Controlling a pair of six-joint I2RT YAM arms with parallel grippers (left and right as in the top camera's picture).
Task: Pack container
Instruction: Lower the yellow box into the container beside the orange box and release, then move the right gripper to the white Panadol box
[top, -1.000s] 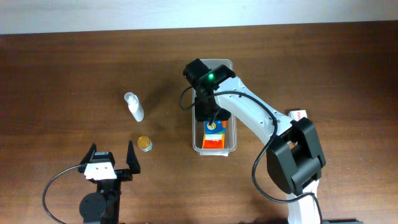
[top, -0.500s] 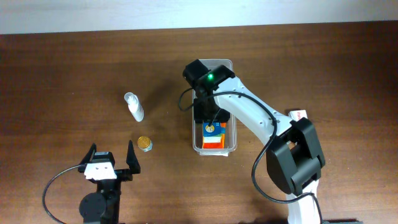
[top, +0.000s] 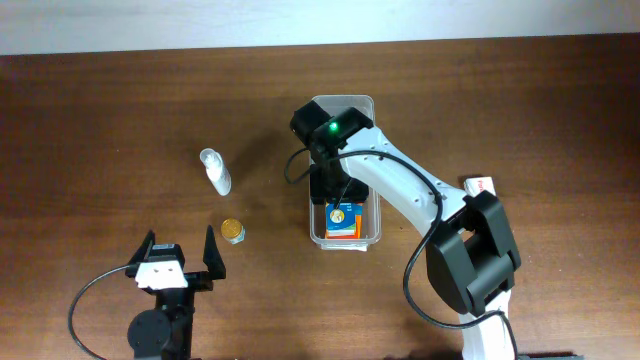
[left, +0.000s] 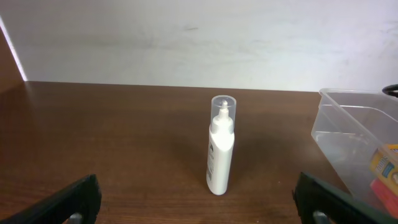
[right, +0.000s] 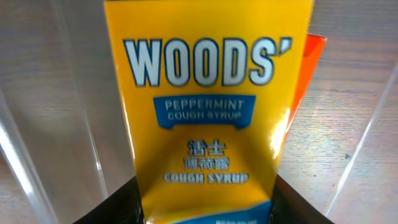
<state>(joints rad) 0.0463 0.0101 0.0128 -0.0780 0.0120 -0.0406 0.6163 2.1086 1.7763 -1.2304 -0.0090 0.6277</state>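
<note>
The clear plastic container (top: 368, 110) lies lengthwise in the middle of the table. My right gripper (top: 334, 192) reaches down into it, part open around a yellow Woods' cough syrup box (top: 343, 217). In the right wrist view the yellow box (right: 208, 106) fills the space between my fingers (right: 208, 202), with the container's clear walls (right: 37, 168) on both sides. An orange box (right: 309, 62) lies behind it in the container's near end. My left gripper (top: 180, 262) is open and empty at the front left, far from the container.
A white bottle (top: 215, 172) stands left of the container and shows in the left wrist view (left: 221, 146), with the container's corner (left: 348, 121) to its right. A small gold round tin (top: 232, 231) sits in front of it. A white and red item (top: 480, 185) lies right of the container.
My right gripper has carried the yellow box toward the container's near end, over the orange box. The left arm has not moved.
</note>
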